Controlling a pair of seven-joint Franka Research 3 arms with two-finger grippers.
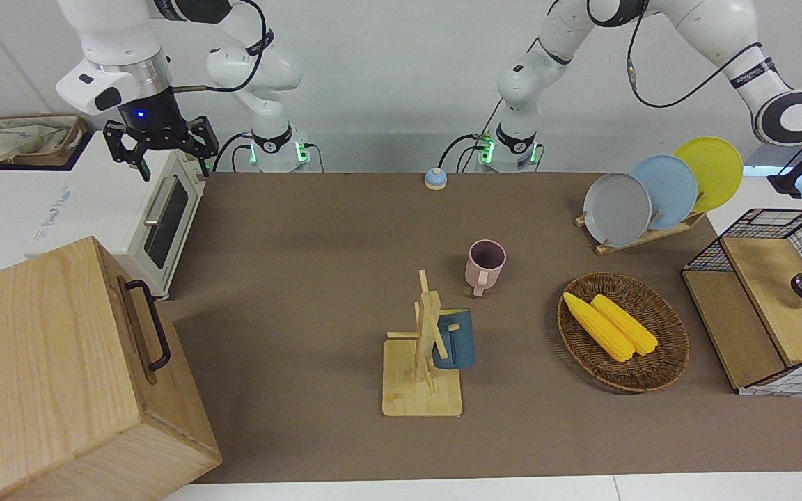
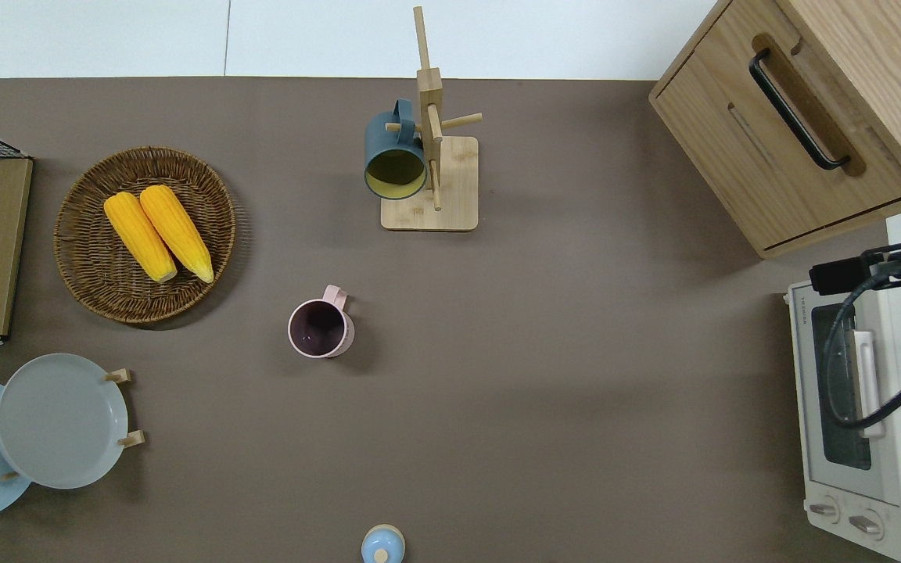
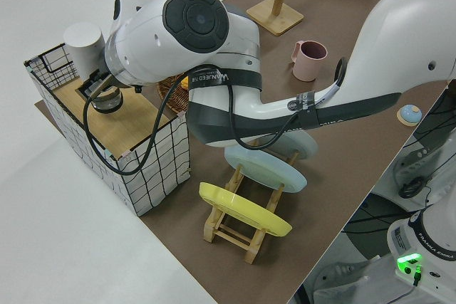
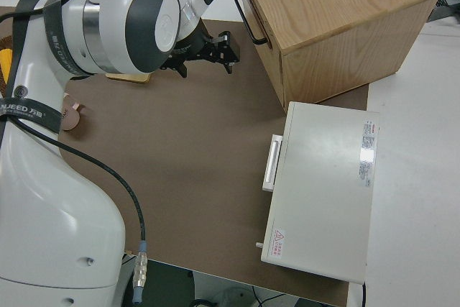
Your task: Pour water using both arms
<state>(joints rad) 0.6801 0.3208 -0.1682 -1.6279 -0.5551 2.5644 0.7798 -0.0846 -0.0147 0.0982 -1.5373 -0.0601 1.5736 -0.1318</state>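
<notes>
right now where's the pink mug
The pink mug stands upright on the brown table mat near the middle, nearer to the robots than the wooden mug stand and beside the corn basket, toward the right arm's end from it.

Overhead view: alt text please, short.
A brown table holds a pink mug near the middle, a blue mug hanging on a wooden rack, and a basket with two corn cobs. A gripper is partly visible at the right edge.
</notes>
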